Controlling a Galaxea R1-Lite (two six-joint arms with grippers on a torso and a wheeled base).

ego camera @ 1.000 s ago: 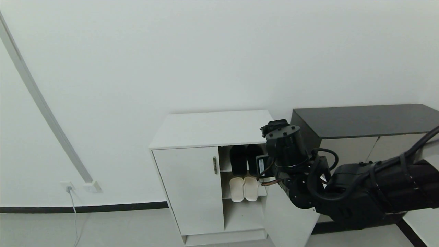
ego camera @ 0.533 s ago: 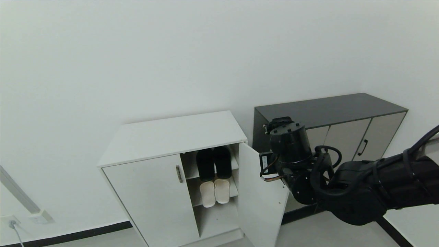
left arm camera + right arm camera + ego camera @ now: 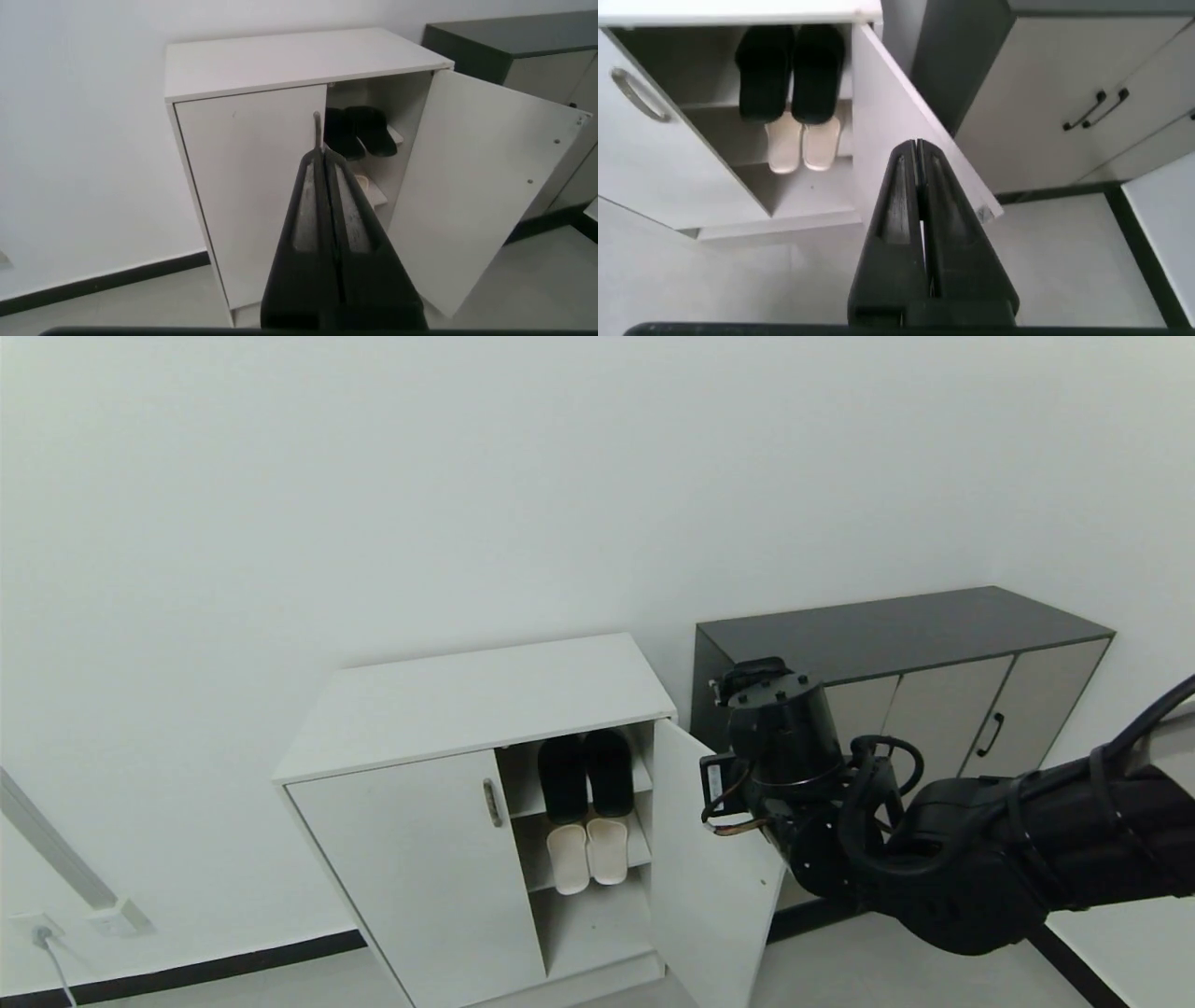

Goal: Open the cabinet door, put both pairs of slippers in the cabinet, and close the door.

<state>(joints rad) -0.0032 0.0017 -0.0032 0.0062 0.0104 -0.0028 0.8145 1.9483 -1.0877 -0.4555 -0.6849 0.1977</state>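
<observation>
White cabinet (image 3: 476,695) stands against the far wall, with a dark cabinet (image 3: 896,635) just beside it on the right. Its left door (image 3: 420,868) is shut. Its right door (image 3: 709,887) hangs open, hinged at the cabinet's right edge and swung out toward the near side.

On the upper shelf sits a pair of black slippers (image 3: 586,773). A pair of white slippers (image 3: 587,851) sits on the shelf directly below. Both pairs point their long axes front to back, so I judge that only closing the door remains.

My right gripper (image 3: 920,147) has its fingers pressed together, holding nothing. It sits in front of the open door, on the door's inner-face side. My left gripper (image 3: 320,154), also pressed together and empty, is well back, facing the shut door.

The right arm is clearly nearer. The door lies ahead of it, so I expect a move right, round the door's edge, then a push leftward and away.
</observation>
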